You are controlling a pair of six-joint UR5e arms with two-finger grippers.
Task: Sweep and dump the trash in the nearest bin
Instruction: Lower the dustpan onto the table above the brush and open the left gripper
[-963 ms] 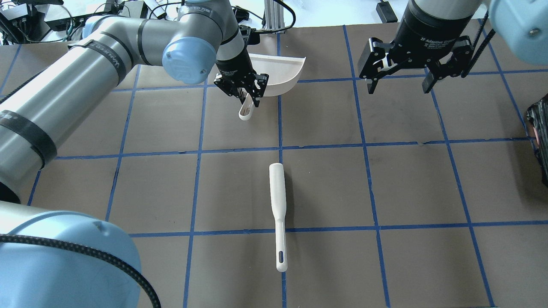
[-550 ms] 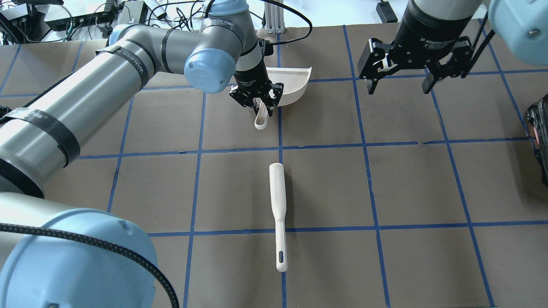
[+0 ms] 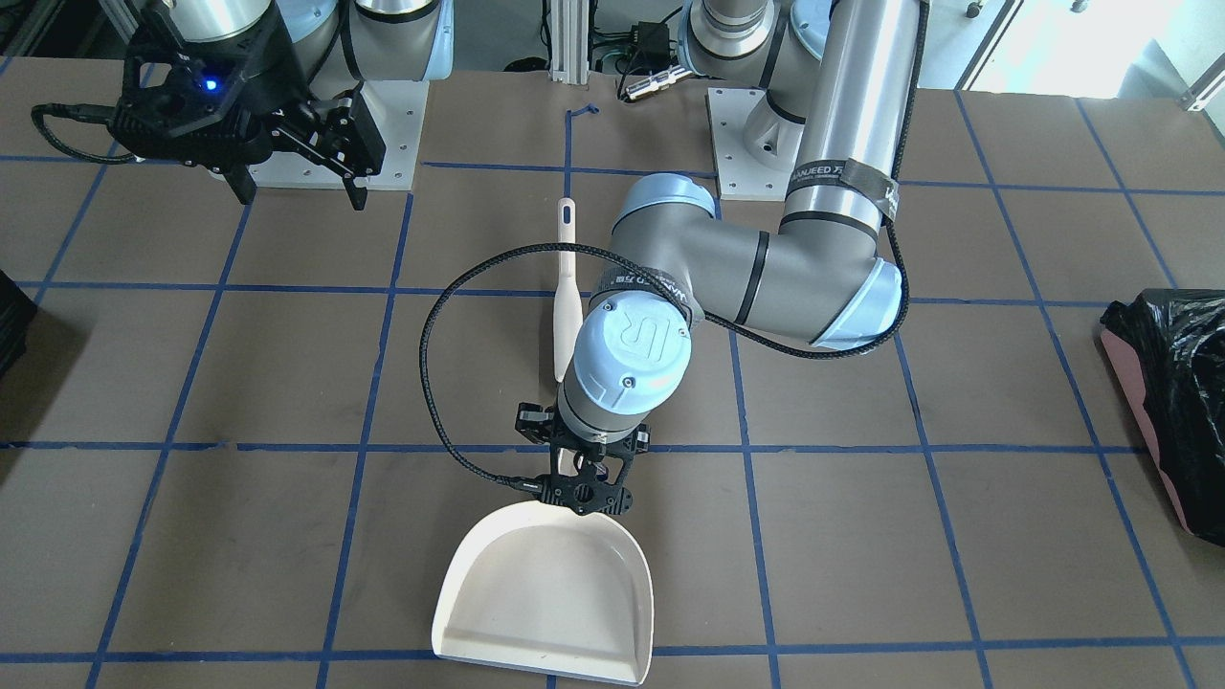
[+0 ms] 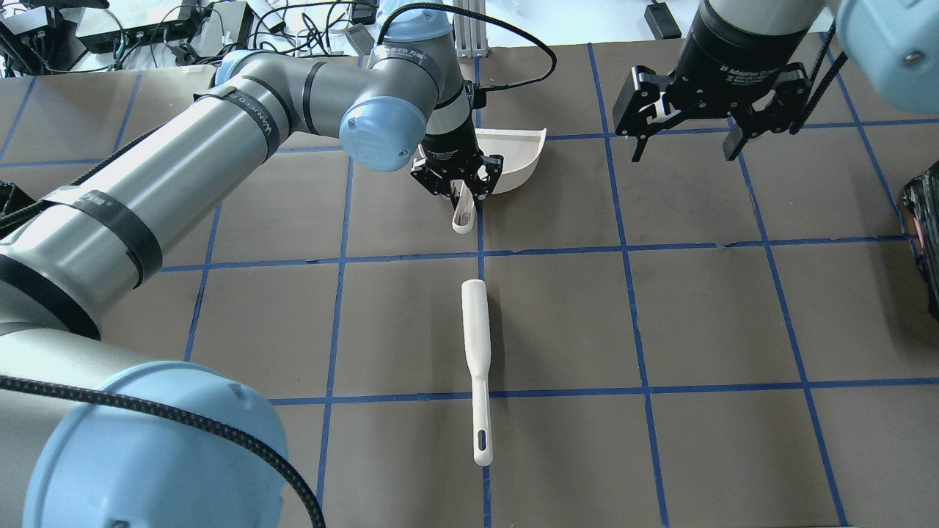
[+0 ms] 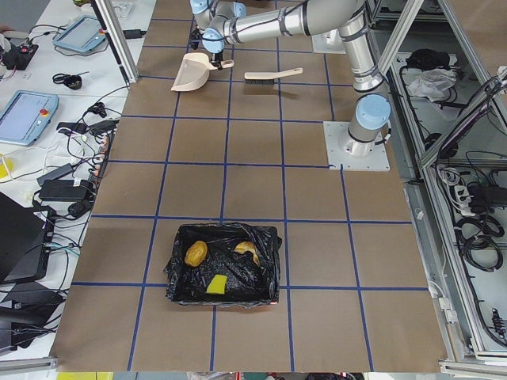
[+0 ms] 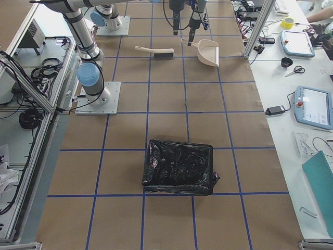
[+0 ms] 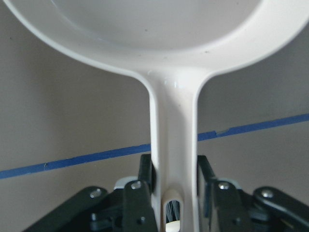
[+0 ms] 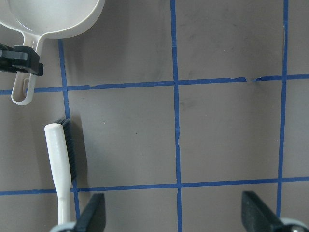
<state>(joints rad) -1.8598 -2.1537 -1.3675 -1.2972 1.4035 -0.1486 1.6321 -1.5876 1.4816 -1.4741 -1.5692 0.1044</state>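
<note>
My left gripper (image 4: 462,192) is shut on the handle of the cream-white dustpan (image 4: 513,158), which sits at the far middle of the table. The left wrist view shows the fingers (image 7: 146,171) clamped on both sides of the handle. The dustpan (image 3: 545,603) looks empty in the front view. My right gripper (image 4: 684,152) is open and empty, hovering over the far right. In the exterior left view the black-lined bin (image 5: 222,265) holds an orange-brown lump (image 5: 196,253), a yellow wedge (image 5: 215,283) and a paler curved piece (image 5: 246,250).
A white hand brush (image 4: 475,330) lies on the table's middle, handle toward me. A second black-bagged bin (image 4: 926,235) stands at the right edge of the overhead view. The pink-sided bin (image 3: 1168,402) shows at the front view's right. Blue tape squares mark the table.
My left gripper has carried the dustpan rightward and slightly toward me along the far side. The right arm and the brush have not moved.
</note>
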